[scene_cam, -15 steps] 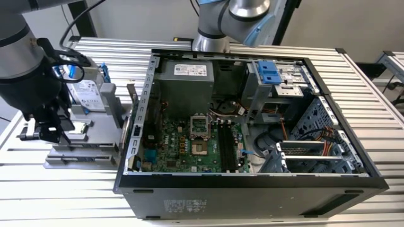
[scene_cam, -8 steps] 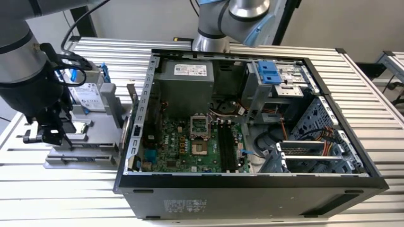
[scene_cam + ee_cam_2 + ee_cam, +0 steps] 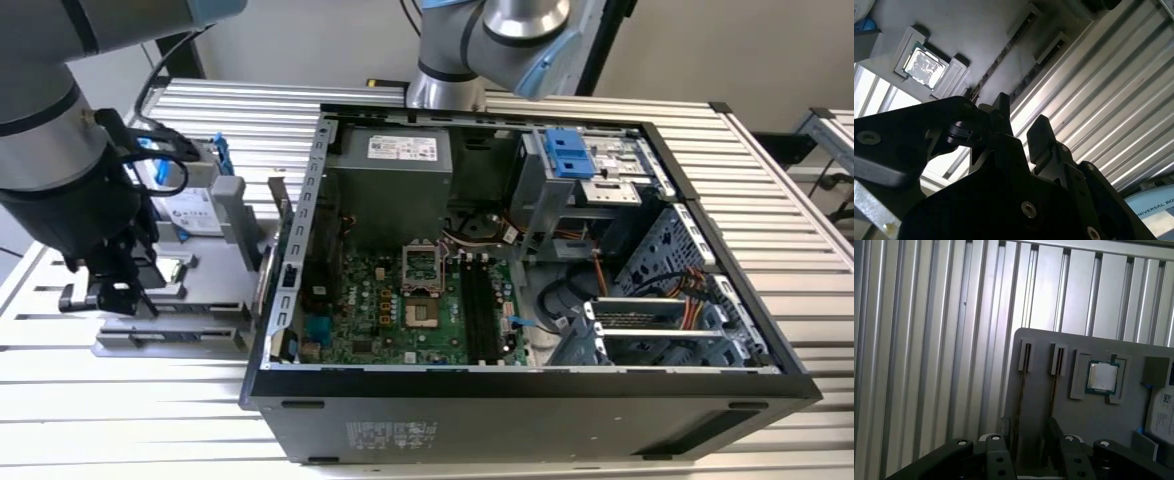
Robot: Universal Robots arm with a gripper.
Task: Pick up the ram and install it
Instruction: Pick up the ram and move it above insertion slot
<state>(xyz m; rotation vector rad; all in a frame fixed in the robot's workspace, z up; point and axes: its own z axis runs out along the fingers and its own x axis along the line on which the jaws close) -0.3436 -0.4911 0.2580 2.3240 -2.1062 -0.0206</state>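
Ribbed aluminium table (image 3: 80, 420) underneath everything, and the claw (image 3: 1021, 112) hangs over the grey tray (image 3: 1094, 430) at the exterior view's left. Its jaws stand apart, and in the second wrist view bright table shows through the gap between the dark fingers (image 3: 1004, 125), with nothing held.

Straight ahead of that gap lies the ram (image 3: 1021, 390), on edge in a narrow groove of the tray, with a little bracket at its far end. A second stick (image 3: 1055, 385) sits in the neighbouring groove, just beside it. How high the claw rides above them I cannot tell.

That closeness looks like the big danger. If the claw drifts sideways, I reckon one finger could land on the second stick, or on the groove wall, instead of straddling the ram. The ram is a thin edge to grip, too. A pinch away from its middle would likely let it tilt or slip, and a tilted stick could jam in the groove.

Further along the tray sits the CPU (image 3: 1102, 376) in its recess, then the drive (image 3: 1163, 415) at the end. Both are near enough, I'd judge, to be knocked if the claw swings wide.

Right beside the tray stands the open case (image 3: 534, 400), its black slots (image 3: 478, 300) on the green board, hemmed in by metal walls and cables. A crooked grip here could mean a fouled seating there.
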